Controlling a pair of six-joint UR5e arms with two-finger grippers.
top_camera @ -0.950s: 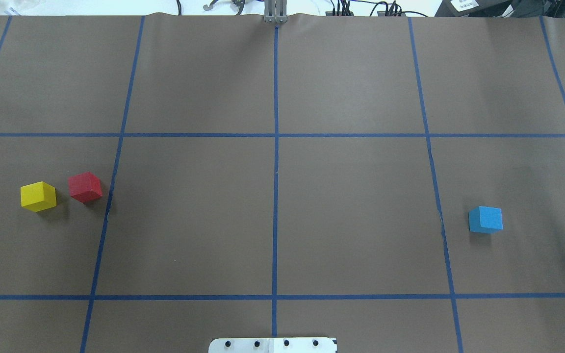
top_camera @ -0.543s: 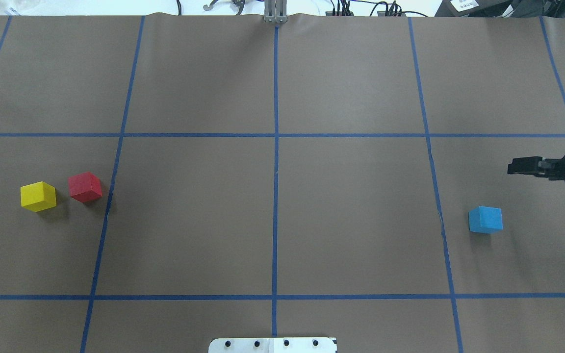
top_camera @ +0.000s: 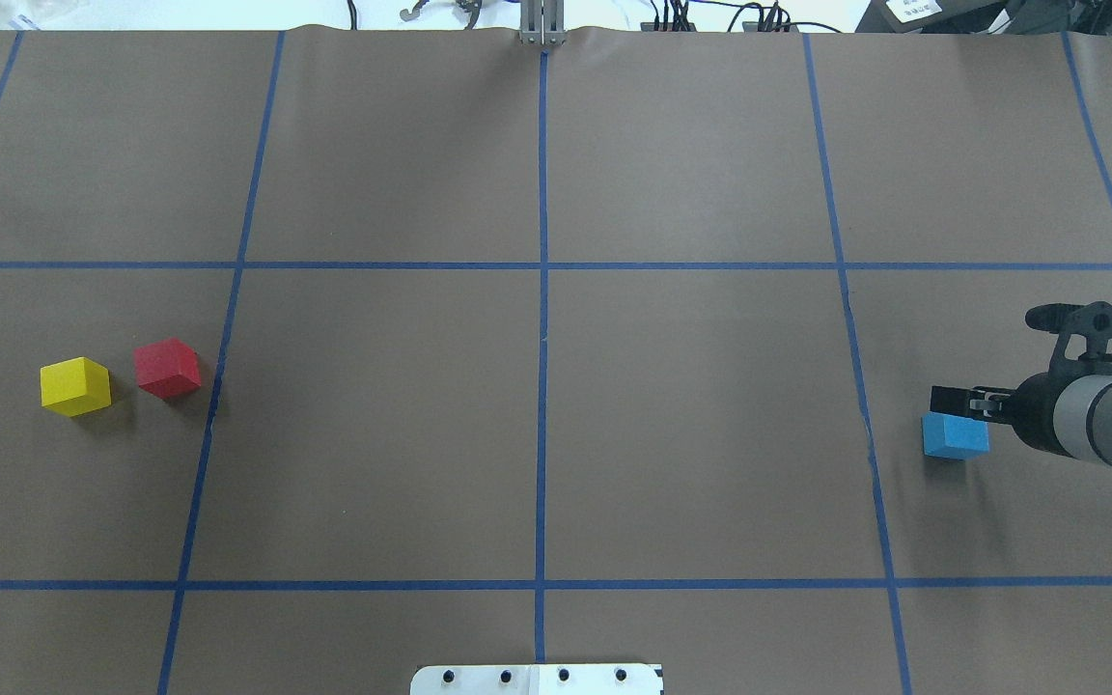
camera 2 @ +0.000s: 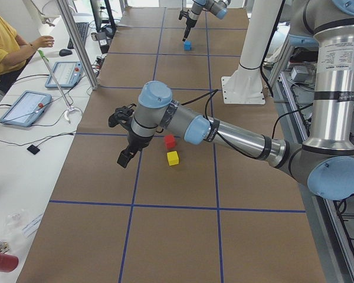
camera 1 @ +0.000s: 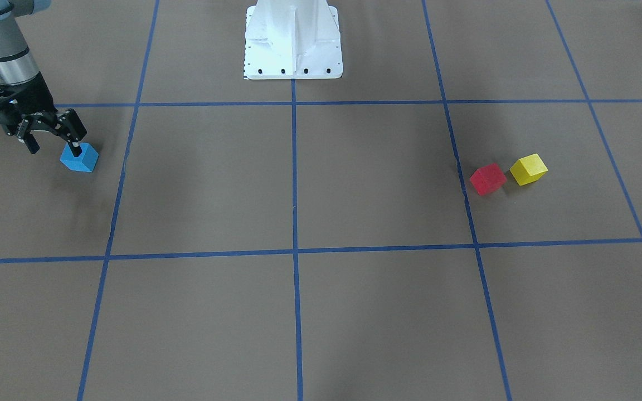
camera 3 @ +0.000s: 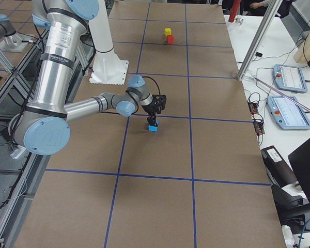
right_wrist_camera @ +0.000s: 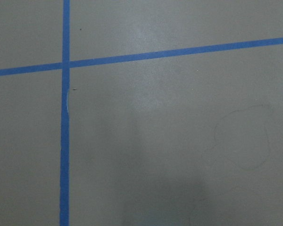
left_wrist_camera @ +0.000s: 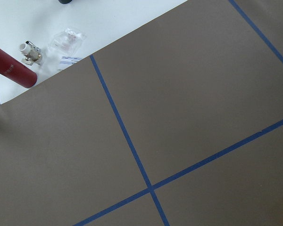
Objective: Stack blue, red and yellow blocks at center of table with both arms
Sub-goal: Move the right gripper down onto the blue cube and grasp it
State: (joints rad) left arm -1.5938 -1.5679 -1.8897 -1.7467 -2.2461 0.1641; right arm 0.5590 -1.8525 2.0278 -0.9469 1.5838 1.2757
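Centring matters: the right tool, spread wide, hangs seemingly off-centre above the blue block near the right edge of the table, so it should straddle the block before closing.

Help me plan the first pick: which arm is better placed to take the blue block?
Right. The right tool, open, hangs at the blue block; the left tool is by the red block and yellow block, far from it.

tbl cover: matt brown paper | blue block: matt | R arm link: smooth grey metal
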